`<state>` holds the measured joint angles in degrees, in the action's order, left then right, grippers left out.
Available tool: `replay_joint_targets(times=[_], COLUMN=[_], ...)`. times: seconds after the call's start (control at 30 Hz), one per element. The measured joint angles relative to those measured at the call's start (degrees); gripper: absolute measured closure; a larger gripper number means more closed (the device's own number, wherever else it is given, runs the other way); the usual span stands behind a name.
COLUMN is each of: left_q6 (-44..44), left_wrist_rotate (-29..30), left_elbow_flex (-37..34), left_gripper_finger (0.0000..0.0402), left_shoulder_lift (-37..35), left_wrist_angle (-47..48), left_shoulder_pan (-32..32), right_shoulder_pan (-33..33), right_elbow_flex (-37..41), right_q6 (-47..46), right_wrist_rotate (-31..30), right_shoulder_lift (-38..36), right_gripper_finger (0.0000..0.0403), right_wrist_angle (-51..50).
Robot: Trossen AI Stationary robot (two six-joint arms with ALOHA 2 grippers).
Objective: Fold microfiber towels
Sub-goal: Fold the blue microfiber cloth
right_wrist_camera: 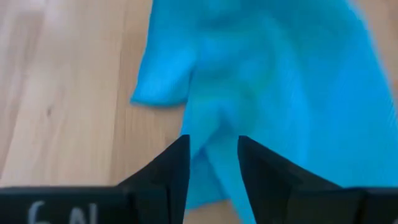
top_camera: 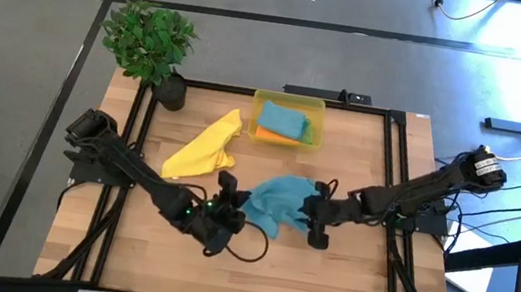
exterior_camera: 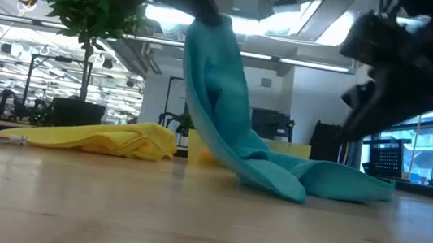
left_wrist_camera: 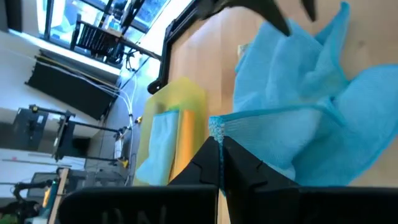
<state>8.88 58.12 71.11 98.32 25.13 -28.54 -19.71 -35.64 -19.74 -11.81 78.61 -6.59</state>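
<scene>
teal towel (top_camera: 278,201): mid-surface, crumpled, one corner pulled up off the wood and the rest trailing down onto it; in the low view hangs like a tall drape from the top and pools on the boards to the side

left claw (top_camera: 232,195): pinched fully shut on a corner edge of the teal towel, holding that corner up; wrist view shows the fingers (left_wrist_camera: 249,168) pressed together with the cloth edge caught right at the tips

right claw (top_camera: 313,214): at the opposite edge of the same towel, fingers (right_wrist_camera: 168,171) roughly half apart with nothing between them; the teal cloth lies below

yellow towel (top_camera: 204,147): lying loose and rumpled on the surface, toward the far-left part, apart from the teal one, untouched

yellow bin (top_camera: 289,101): far-middle of the surface, translucent, with a second teal towel (top_camera: 282,121) folded on top, orange towel (top_camera: 280,138) peeking out under it, sliver of green towel (top_camera: 309,132) at the side

potted plant (top_camera: 151,41): far-left corner of the surface, clear of both arms

surface (top_camera: 324,275): light wood planks, black frame around it
</scene>
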Motion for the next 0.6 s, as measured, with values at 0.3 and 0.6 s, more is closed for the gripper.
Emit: replay_joint_targets(times=[0.3, 0.6], left_q6=[-0.71, 4.76], left_wrist_rotate=[3.89, 10.93], left_elbow_flex=[0.0, 0.11], left_gripper_finger=[0.0401, 0.0401], left_shoulder_lift=[0.0, -2.24], left_wrist_angle=[0.05, -1.85], left_shoulder_pan=[0.19, 1.09], right_shoulder_pan=[-2.54, -2.58], right_elbow_flex=[5.23, 7.93], right_q6=[-5.49, 0.89], right_wrist_rotate=[-4.86, -9.01], right_shoulder_lift=[0.04, 0.04], right_gripper_finger=[0.0266, 0.0262], right_wrist_angle=[-0.61, 3.55])
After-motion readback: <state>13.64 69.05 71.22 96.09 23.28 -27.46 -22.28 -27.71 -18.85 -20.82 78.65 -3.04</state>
